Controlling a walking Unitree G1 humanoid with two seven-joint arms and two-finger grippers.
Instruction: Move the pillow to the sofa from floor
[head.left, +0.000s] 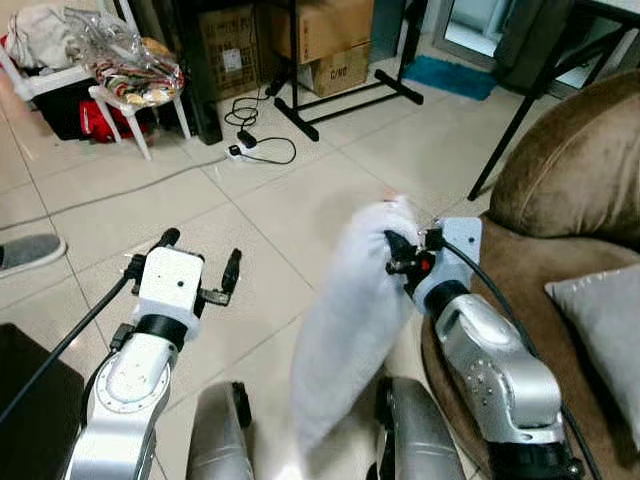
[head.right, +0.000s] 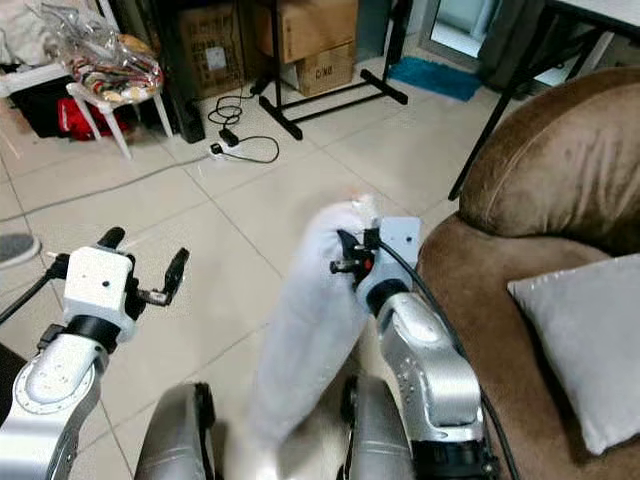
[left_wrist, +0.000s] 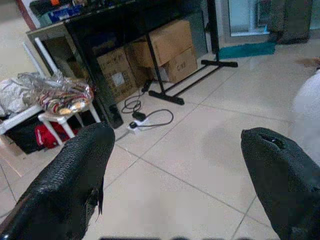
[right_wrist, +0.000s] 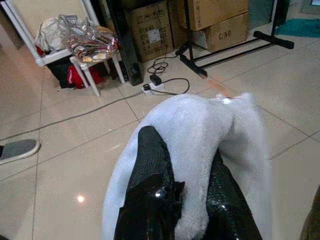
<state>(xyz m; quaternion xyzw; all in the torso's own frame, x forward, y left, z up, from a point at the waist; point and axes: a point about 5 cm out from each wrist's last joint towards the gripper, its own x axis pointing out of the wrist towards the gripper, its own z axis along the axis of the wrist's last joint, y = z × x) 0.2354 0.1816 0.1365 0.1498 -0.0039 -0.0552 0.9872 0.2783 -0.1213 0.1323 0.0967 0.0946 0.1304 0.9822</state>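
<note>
Right gripper: your right gripper (right_wrist: 187, 200) was clamped on the top edge of the pillow (head.left: 350, 320), its two fingers (right_wrist: 150, 185) pinching a fold of white fabric.
Pillow: you had it hanging off the floor (head.left: 300, 210), long and limp, between the robot's legs and just beside the sofa (head.left: 570, 190).
Left gripper: your left gripper (head.left: 200, 265) was held out over the tiles with fingers (left_wrist: 75, 175) spread wide and nothing between them.
Sofa: brown, on your right, with a grey cushion (head.right: 585, 335) lying on its seat.
Floor: you could see a white chair (head.left: 130, 85), cardboard boxes (head.left: 320, 30), a black stand (head.left: 345, 95) and a cable (head.left: 255, 130) beyond.
</note>
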